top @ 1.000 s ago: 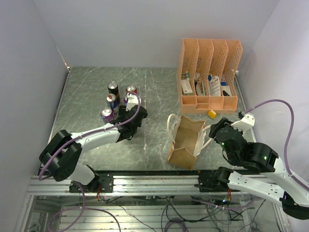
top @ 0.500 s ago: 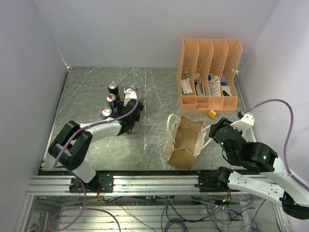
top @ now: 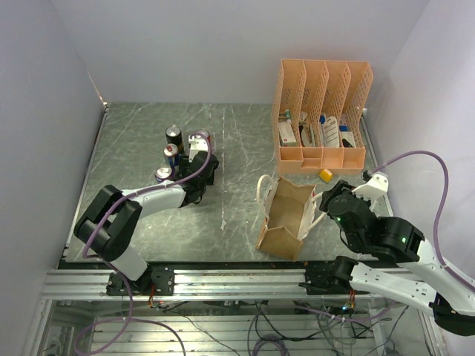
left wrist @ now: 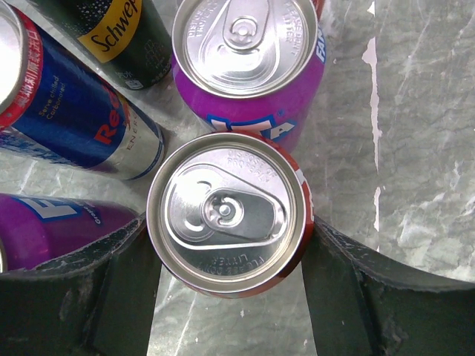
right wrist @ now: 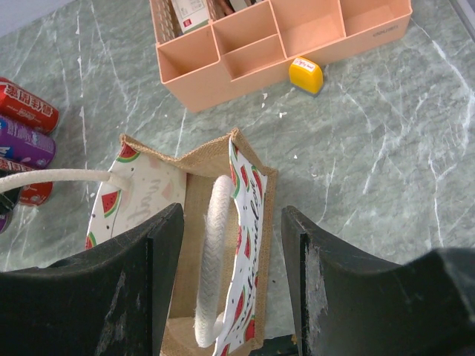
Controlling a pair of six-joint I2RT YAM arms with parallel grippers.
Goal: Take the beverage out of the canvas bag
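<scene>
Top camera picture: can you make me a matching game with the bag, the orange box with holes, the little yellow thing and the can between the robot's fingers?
Things:
1. canvas bag
2. peach organizer
3. yellow block
4. red can

Places:
A. between the fingers of the left tool, beside other cans
B. back right of the table, standing upright
C. just in front of the organizer
D. open at the top, below the right tool

Pairs: 1-D, 2-B, 3-C, 4-A
</scene>
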